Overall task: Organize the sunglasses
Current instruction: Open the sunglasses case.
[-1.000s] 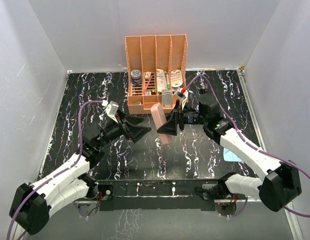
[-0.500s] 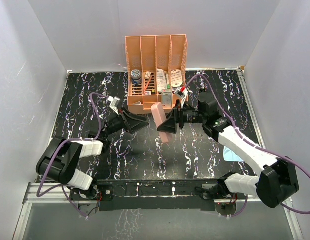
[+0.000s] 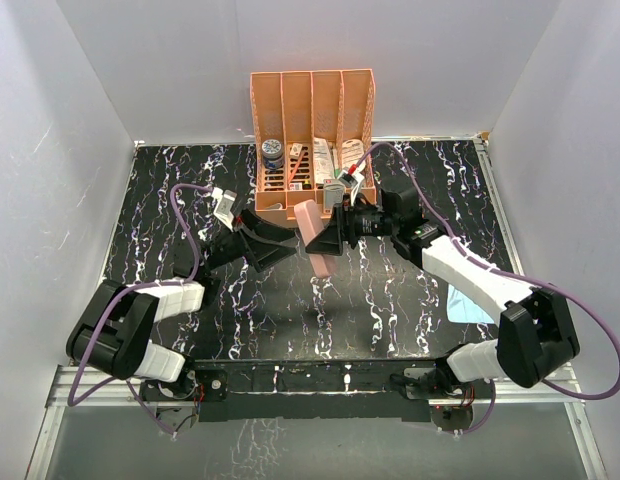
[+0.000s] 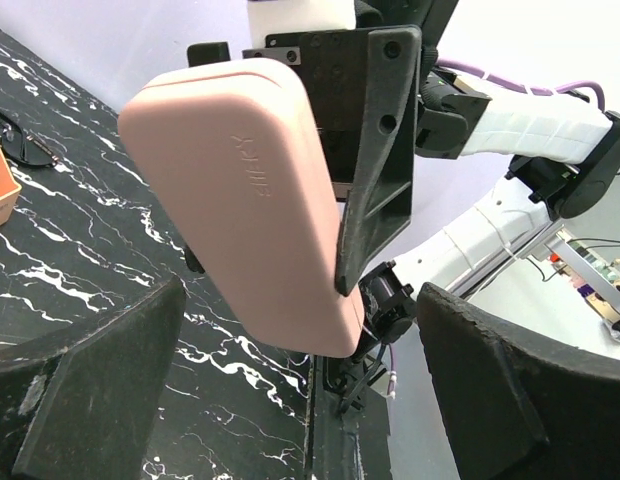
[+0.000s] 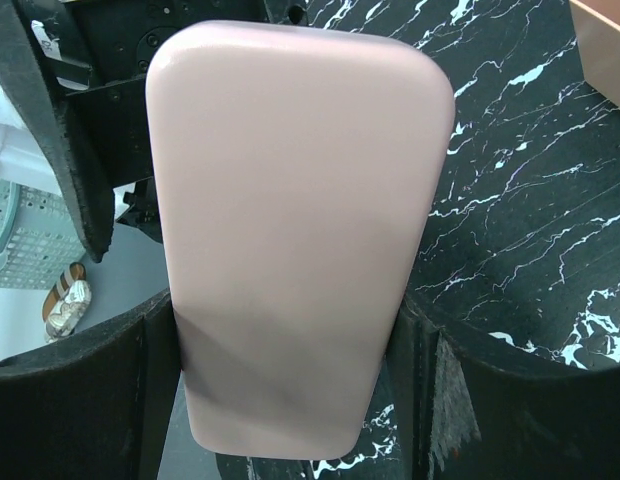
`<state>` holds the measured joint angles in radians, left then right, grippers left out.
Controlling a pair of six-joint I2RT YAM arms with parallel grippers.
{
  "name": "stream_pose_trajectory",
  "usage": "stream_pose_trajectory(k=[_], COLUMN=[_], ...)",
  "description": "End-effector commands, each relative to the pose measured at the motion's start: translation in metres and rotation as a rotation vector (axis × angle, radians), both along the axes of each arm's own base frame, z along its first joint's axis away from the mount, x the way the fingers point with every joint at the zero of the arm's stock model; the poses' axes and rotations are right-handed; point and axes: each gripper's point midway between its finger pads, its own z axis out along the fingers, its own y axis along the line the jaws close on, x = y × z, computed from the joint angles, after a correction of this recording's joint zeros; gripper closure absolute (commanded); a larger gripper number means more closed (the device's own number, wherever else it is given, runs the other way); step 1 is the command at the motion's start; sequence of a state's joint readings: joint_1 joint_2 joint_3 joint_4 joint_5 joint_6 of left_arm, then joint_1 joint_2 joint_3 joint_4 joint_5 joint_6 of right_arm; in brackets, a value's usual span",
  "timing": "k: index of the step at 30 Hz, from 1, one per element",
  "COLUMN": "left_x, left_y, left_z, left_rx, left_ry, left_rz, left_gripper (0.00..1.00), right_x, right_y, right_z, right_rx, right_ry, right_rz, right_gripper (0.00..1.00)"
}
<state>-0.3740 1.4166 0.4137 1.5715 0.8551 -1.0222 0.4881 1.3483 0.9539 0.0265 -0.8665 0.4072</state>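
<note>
A table (image 3: pixel 170 200) of black marble pattern seen from above, with two robot arms reaching toward the middle. The right gripper (image 3: pixel 328 238) is clamped on a closed pink case (image 5: pixel 295 220), holding it tilted above the table, centre of the frame. The left gripper (image 3: pixel 280 247) faces it from the left with jaws spread wide. Its wrist view shows the case's lower end between the two fingers with a gap on each side, touching neither.

The sunglasses (image 4: pixel 20 140) appear only as a thin black shape lying on the table at the upper left edge of the left wrist view, beside an orange corner. Most of them are cut off, so whether they are folded cannot be told. From above, the right arm seems to cover them.

The work looks barely begun: the case is shut and the sunglasses are not in it. Opening the case and placing them inside remains, and probably storing it.

An orange organizer (image 3: pixel 312 100) stands at the top centre. A blue cloth (image 3: pixel 468 305) peeks out under the right arm, lower right.
</note>
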Motion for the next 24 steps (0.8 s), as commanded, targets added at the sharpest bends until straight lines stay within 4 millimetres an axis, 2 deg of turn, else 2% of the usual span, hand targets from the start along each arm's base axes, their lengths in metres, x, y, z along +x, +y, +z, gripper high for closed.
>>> stream_pose_trajectory(k=[1,10,17,24], left_x=[-0.020,-0.019,-0.013,-0.018], left_y=[0.008,0.007,0.004,-0.002], left_z=[0.049,0.053,0.065,0.071], left_rx=[-0.089,-0.102,-0.122,-0.129], left_ry=[-0.276,-0.266,-0.266,-0.279], left_rz=[-0.004,-0.007,-0.017,-0.045], left_gripper=[0.01,0.01,0.01,0.01], right_x=[0.006,-0.007,-0.021,-0.025], right_y=[0.008,0.014,0.026,0.032], right_z=[0.048,0.060,0.062,0.066], right_rx=[0.090,0.123,0.126,0.124], right_ry=[-0.112,-0.114,-0.112,-0.121], right_rz=[0.024,0.059,0.091,0.103], right_gripper=[1.00,1.00,1.00,1.00])
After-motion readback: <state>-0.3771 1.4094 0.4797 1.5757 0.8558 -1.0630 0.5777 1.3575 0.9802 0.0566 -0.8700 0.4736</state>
